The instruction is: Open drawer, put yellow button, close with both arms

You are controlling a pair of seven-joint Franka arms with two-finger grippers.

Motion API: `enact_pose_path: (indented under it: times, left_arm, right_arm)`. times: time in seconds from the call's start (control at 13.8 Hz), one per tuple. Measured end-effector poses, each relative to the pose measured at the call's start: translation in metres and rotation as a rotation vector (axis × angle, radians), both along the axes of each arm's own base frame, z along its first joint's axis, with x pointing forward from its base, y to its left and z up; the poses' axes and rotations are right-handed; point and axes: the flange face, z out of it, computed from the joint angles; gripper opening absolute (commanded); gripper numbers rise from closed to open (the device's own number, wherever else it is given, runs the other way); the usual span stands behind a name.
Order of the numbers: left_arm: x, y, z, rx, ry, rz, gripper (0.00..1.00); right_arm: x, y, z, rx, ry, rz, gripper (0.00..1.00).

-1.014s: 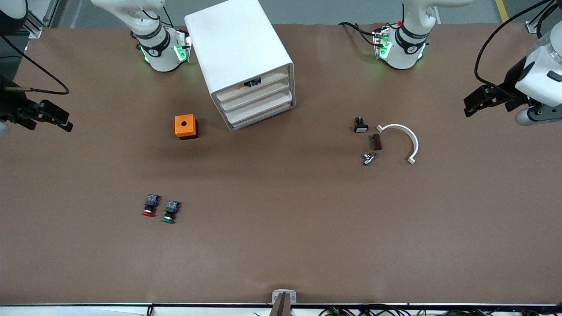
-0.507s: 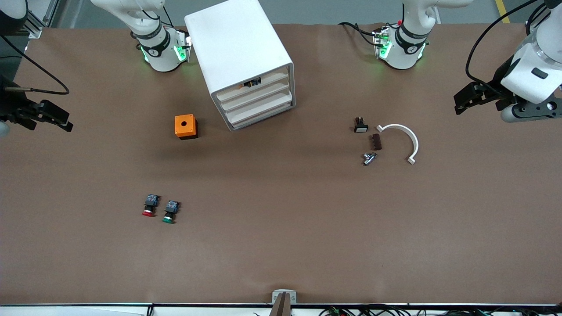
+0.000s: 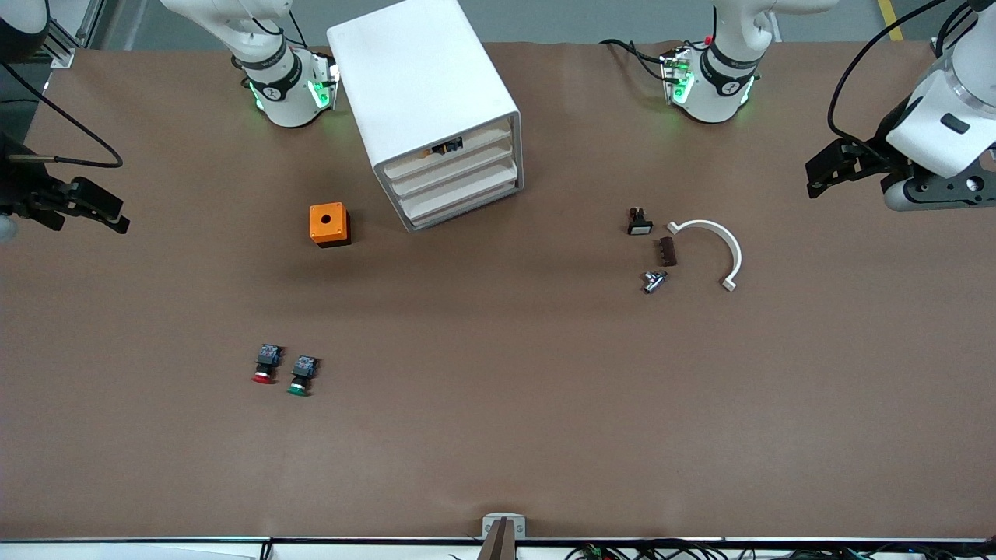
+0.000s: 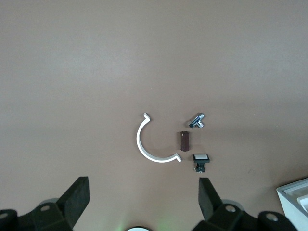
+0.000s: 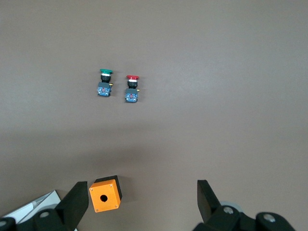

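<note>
Both grippers (image 3: 817, 167) at table (image 3: 498, 451) ends.

Looking down on the brown desk (image 4: 96, 57) past the spread fingers (image 4: 77, 195) of the left claw (image 4: 142, 202), empty and held above it. Four small parts close together: white half-ring clip (image 4: 147, 147), dark brown block (image 4: 185, 140) beside it, metal fitting (image 4: 197, 121), white-faced switch (image 4: 200, 160) (none touching). White cabinet corner (image 4: 294, 192) at the edge.
</note>
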Motion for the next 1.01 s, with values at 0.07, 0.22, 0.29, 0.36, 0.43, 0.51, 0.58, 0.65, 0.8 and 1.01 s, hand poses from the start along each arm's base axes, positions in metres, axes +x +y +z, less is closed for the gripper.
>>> enact_pose_path:
  times: [0.07,0.22,0.29,0.36,0.43,0.51,0.58,0.65,0.8,1.01]
  left_arm:
    - [0.0,0.002,0.0,0.0,0.0,0.001,1.0]
    - [0.0,0.006,0.0,0.0,0.001,-0.003,1.0]
    - [0.001,0.009,-0.001,0.0,0.004,-0.001,1.0]
    - [0.001,0.011,-0.002,0.0,0.007,0.002,1.0]
    - [0.001,0.012,-0.002,0.0,0.008,0.004,1.0]
    - [0.001,0.012,-0.002,0.0,0.008,0.004,1.0]
    - [0.001,0.012,-0.002,0.0,0.008,0.004,1.0]
    - [0.001,0.012,-0.002,0.0,0.008,0.004,1.0]
    - [0.001,0.012,-0.001,0.0,0.006,0.004,1.0]
    - [0.001,0.012,-0.001,0.0,0.005,0.004,1.0]
  right_arm:
    - [0.0,0.0,0.0,0.0,0.0,0.0,1.0]
    - [0.0,0.0,0.0,0.0,0.0,0.0,1.0]
    - [0.0,0.0,0.0,0.0,0.0,0.0,1.0]
    - [0.0,0.0,0.0,0.0,0.001,0.0,1.0]
    - [0.0,0.0,0.0,0.0,0.001,-0.001,1.0]
    - [0.0,0.0,0.0,0.0,0.001,-0.001,1.0]
    - [0.0,0.0,0.0,0.0,0.001,-0.001,1.0]
    - [0.0,0.0,0.0,0.0,0.001,-0.001,1.0]
    - [0.0,0.0,0.0,0.0,0.001,-0.001,1.0]
    - [0.0,0.0,0.0,0.0,0.001,-0.001,1.0]
